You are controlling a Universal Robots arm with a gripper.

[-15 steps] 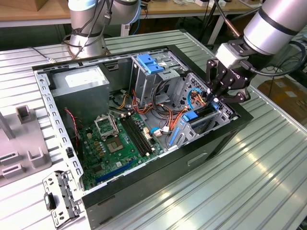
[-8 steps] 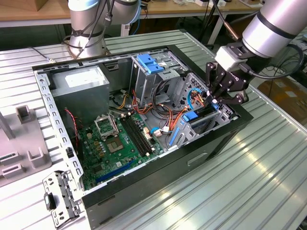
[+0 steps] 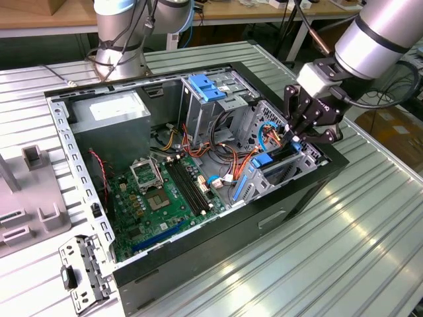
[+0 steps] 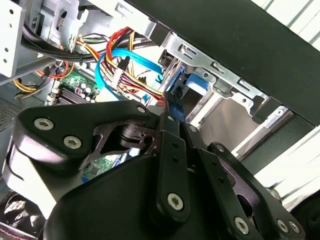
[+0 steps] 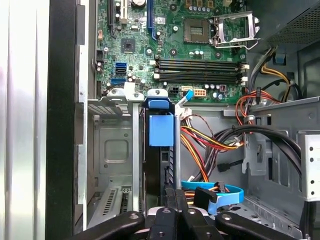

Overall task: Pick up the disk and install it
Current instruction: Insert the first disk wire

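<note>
The gripper [image 3: 299, 137], its fingers shut, was at the disk [image 5: 161, 131], which stood edge-on in a bay at the computer case's [image 3: 284, 211] front corner, aligned for sliding home.

The silver-grey tubular robot arm [image 3: 377, 33] reaches in from the exterior view's right, its wrist angled downward. At its end the black two-fingered linkage gripper [image 3: 295, 137] points down — fingers [image 4: 170, 150] drawn close together, nearly parallel, in both wrist views.
</note>
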